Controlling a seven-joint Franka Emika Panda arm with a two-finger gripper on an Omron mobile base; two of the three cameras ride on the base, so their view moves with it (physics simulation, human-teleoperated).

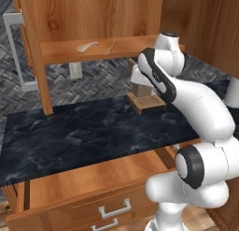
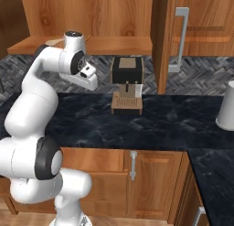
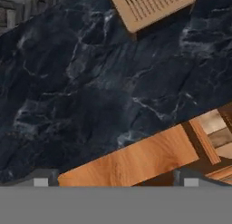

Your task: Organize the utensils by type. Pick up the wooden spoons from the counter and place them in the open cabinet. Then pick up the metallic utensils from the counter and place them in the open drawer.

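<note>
Both wooden spoons (image 1: 95,46) are sitting on the cabinet (image 1: 93,50) shelf, well above the gripper (image 3: 115,182); its fingers are looking apart, mostly cut off.

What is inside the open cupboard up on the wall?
Two wooden spoons lie on the cabinet shelf. The robot arm hides the shelf's right end.

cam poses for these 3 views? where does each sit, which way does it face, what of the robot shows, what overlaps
Left base view: behind the arm's left, facing forward and down at the counter, open cabinet holding wooden spoons, open drawer; arm at lower right.
Right base view: behind its right, same counter, coffee machine, white cup; arm at lower left.
Hand view: on the hand, looking down at counter and drawer; pincer tips at the bottom.
Shared: counter and coffee machine base in all three.
</note>
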